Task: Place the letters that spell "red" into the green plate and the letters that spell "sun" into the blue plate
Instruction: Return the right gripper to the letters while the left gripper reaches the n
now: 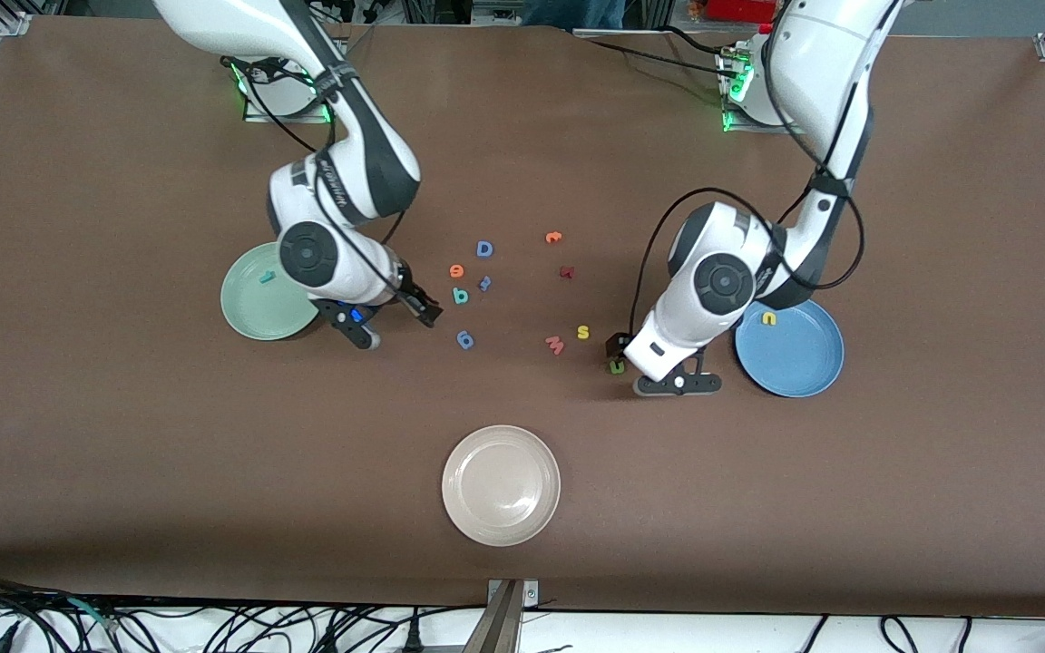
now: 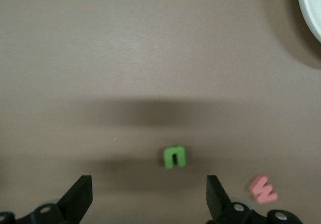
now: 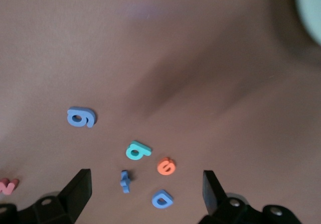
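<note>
The left gripper hangs low over the green "n", fingers spread wide and holding nothing; the "n" lies on the tabletop between them. The yellow "u" is in the blue plate, and the yellow "s" lies beside the pink "w". The right gripper hangs with wide, empty fingers near the teal "d" and orange "e". The teal "r" sits in the green plate.
</note>
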Tool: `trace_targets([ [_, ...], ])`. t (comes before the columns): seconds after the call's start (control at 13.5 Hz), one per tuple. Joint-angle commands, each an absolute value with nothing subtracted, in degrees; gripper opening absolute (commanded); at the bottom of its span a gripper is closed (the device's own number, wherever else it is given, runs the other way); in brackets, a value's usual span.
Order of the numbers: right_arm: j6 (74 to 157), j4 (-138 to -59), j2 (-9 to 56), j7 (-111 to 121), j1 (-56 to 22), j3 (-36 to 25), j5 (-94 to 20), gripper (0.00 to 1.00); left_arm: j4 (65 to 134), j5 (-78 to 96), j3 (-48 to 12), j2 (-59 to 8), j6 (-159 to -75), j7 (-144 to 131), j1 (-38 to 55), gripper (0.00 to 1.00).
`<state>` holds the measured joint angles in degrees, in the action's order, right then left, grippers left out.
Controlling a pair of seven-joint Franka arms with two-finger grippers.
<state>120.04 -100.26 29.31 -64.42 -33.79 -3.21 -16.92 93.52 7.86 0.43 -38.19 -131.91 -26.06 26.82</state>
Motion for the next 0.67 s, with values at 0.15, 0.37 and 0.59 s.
trace_targets([
  [0.15, 127.26, -98.61, 35.59, -69.61, -37.88, -3.52, -18.28, 0.98, 89.30, 5.46, 0.70, -43.24, -133.50, -30.14, 28.65, 1.00],
  [0.37, 127.35, -98.61, 37.26, -70.40, -37.88, -3.08, -20.20, 0.98, 89.47, 1.25, 0.36, -43.59, -133.68, -34.17, 28.83, 0.98],
  [0.59, 127.70, -98.53, 38.49, -70.40, -37.88, -3.08, -24.52, 0.98, 89.47, -2.81, -0.79, -44.56, -135.25, -38.58, 28.65, 0.98],
])
